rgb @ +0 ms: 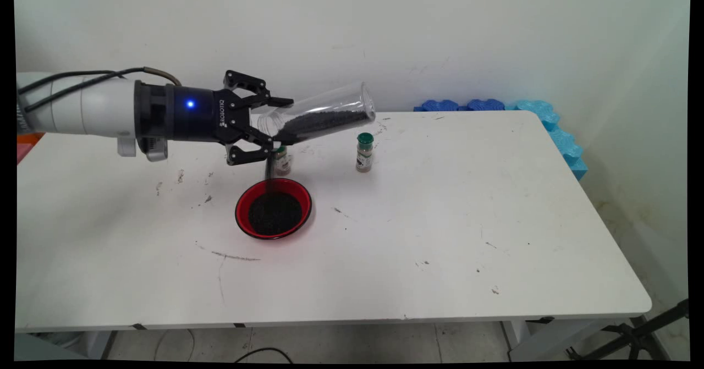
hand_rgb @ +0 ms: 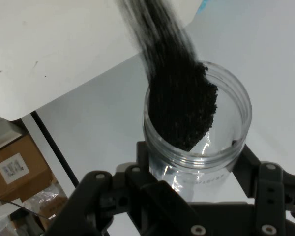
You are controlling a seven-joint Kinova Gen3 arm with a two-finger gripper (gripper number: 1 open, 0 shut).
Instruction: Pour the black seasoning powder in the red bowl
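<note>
The white desk [rgb: 440, 220] carries everything, with blue foam pieces [rgb: 528, 110] along its far right corner. Above the desk's far left part, the black two-finger pincer [rgb: 270, 128] is pinching a clear plastic jar [rgb: 322, 117] near its mouth, the jar tipped mouth-down to the left, its base pointing right and upward. Black granules [hand_rgb: 182, 105] stream from the mouth into a round red bowl [rgb: 273, 208] lying directly below the pincer. Two small spice bottles stand behind the bowl: a green-capped one [rgb: 364, 152] to the right, another [rgb: 282, 160] partly hidden by the pincer.
</note>
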